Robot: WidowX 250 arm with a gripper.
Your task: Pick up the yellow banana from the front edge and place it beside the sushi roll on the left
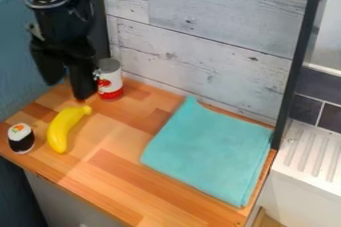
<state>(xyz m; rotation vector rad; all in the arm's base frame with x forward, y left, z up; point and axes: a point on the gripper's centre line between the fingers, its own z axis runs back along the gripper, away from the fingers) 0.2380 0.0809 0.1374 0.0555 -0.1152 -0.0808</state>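
The black gripper (pixel 67 89) hangs at the upper left over the back corner of the wooden counter (pixel 113 171), its fingers apart. Its right finger is close beside a white and red can (pixel 109 79) with a grey top, which stands upright by the back wall; whether they touch I cannot tell. A yellow banana (pixel 64 129) lies just in front of the gripper, stem end toward the back. Left of the banana is a black and white sushi piece (pixel 21 138) with an orange and green top. A folded turquoise cloth (pixel 210 151) lies flat on the right half.
Whitewashed wooden boards (pixel 200 37) rise behind the counter, and a blue panel (pixel 23 52) borders it on the left. A dark upright post (pixel 291 71) stands at the right corner, with a white ridged surface (pixel 313 156) beyond it.
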